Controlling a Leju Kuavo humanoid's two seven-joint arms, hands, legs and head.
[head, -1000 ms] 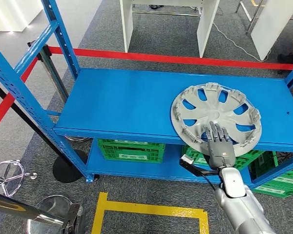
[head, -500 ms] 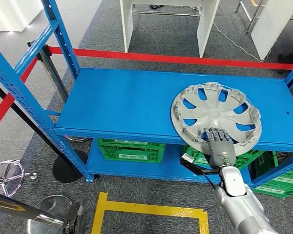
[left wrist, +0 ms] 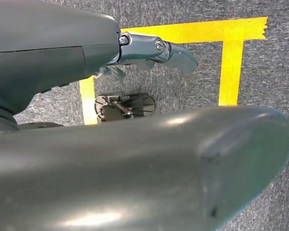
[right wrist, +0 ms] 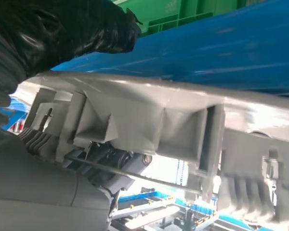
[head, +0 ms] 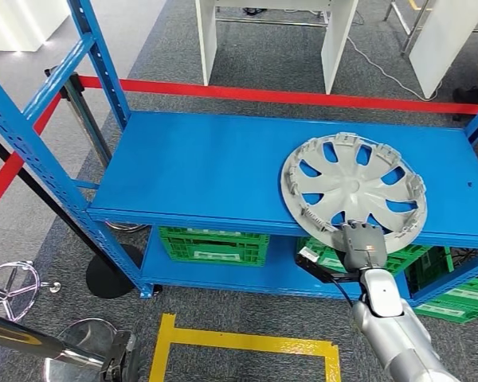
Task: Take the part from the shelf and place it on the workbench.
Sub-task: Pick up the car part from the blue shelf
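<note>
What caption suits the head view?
Robot's right hand grips the near rim of a grey hubcap on a blue shelf.

The right hand's fingers (right wrist: 81,24) are hidden behind the hubcap (head: 354,191) rim.

A workshop floor: blue steel shelving (head: 272,171), green parts crates (head: 213,245), yellow floor tape (head: 242,342), red barrier belt (head: 284,97).

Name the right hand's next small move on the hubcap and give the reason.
Probably lift the hubcap a little and draw it off the shelf. The right hand sits at its near rim, which overhangs the shelf's front edge, and the right wrist view shows fingers wrapped over that rim.
</note>
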